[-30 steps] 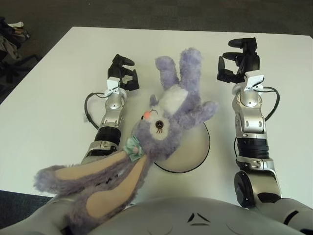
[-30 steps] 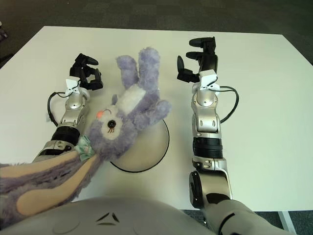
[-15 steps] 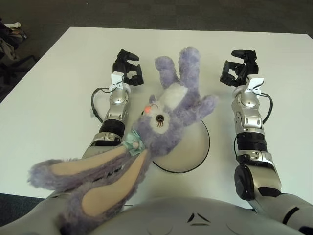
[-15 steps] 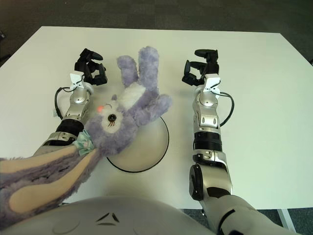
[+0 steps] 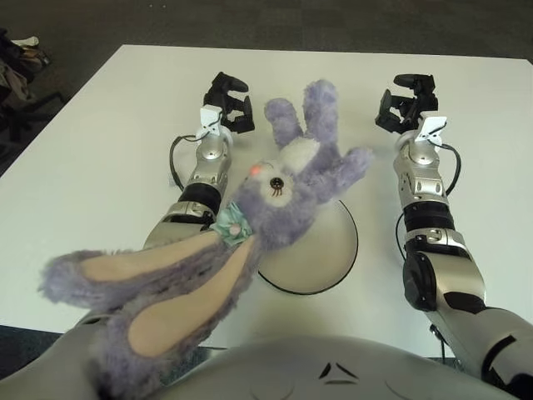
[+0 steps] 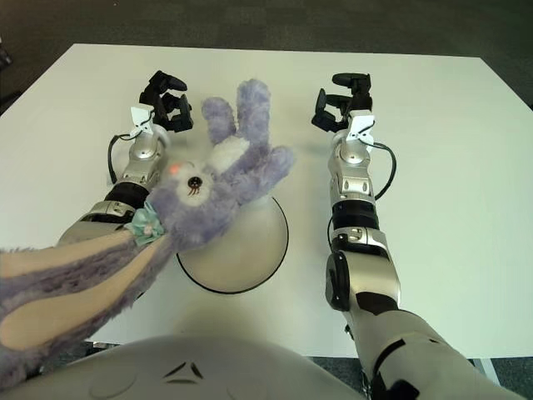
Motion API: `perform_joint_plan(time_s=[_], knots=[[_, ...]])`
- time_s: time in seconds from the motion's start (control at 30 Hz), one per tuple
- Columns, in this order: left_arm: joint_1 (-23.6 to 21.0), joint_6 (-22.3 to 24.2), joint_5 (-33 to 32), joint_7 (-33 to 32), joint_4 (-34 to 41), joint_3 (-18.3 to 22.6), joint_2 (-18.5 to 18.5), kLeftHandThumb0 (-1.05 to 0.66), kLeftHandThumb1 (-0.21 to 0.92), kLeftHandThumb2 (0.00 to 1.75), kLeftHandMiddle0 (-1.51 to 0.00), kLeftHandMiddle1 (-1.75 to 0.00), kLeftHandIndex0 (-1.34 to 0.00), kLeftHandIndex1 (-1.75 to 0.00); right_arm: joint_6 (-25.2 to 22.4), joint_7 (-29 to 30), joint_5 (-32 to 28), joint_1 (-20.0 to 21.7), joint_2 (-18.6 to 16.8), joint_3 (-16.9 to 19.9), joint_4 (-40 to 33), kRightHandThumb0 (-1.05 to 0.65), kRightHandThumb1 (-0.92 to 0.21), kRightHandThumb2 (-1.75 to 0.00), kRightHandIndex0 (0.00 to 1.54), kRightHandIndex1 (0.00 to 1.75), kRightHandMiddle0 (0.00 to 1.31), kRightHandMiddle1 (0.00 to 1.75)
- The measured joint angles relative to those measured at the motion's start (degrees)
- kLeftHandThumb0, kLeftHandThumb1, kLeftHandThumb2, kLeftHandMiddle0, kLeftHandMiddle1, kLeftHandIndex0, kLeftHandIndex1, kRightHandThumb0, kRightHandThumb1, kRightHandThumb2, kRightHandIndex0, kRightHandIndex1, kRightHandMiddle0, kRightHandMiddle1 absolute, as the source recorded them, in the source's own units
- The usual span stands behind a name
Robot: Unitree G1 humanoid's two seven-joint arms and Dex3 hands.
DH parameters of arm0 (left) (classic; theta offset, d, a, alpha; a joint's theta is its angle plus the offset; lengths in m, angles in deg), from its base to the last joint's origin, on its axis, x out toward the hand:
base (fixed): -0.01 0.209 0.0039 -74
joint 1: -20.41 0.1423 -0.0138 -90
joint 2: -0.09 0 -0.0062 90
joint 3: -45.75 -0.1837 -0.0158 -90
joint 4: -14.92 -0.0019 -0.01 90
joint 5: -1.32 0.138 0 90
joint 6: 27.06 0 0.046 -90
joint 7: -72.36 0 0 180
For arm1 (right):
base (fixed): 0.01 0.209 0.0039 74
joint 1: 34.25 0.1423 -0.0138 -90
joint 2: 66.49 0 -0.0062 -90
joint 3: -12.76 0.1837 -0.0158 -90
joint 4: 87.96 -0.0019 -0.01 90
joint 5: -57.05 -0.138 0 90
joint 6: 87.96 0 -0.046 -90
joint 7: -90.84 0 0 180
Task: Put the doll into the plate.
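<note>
A purple plush bunny doll (image 5: 287, 192) lies head towards me, its long ears (image 5: 158, 292) draped over my left forearm near my chest. Its body and one arm cover the far left part of the round white plate (image 5: 329, 250); its legs point away over the table. My left hand (image 5: 229, 102) shows just left of the doll's raised feet, fingers loosely bent and holding nothing. My right hand (image 5: 406, 102) shows beyond the plate on the right, apart from the doll, fingers relaxed and empty.
The white table (image 5: 100, 150) stretches to left and far edges, with dark floor beyond. Some dark clutter (image 5: 17, 58) stands off the table at the far left. My grey torso (image 5: 333, 367) fills the bottom.
Both arms have stretched forward, away from me. The left hand has moved up and right, closer to the doll's feet. The doll's head and ears shifted slightly with the left arm.
</note>
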Motion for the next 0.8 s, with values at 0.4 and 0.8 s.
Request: perform_joint_plan(time_s=[0.4, 0.8], knots=[[-4.25, 1.3, 0.68, 0.44, -4.64, 0.18, 0.53, -0.01, 0.29, 1.36, -0.52, -1.75, -0.51, -1.75, 4.35, 1.51, -1.06, 6.22, 1.43, 1.01, 13.51, -0.35, -0.92, -0.51, 0.23, 1.37, 0.19, 1.75], [-6.35, 2.1, 1.9, 0.28, -5.24, -0.78, 0.82, -0.01, 0.29, 1.35, -0.52, -1.75, -0.5, -1.75, 5.23, 4.32, -1.22, 9.03, 1.52, 0.71, 17.62, -0.35, -0.92, -0.51, 0.27, 1.24, 0.2, 1.75]])
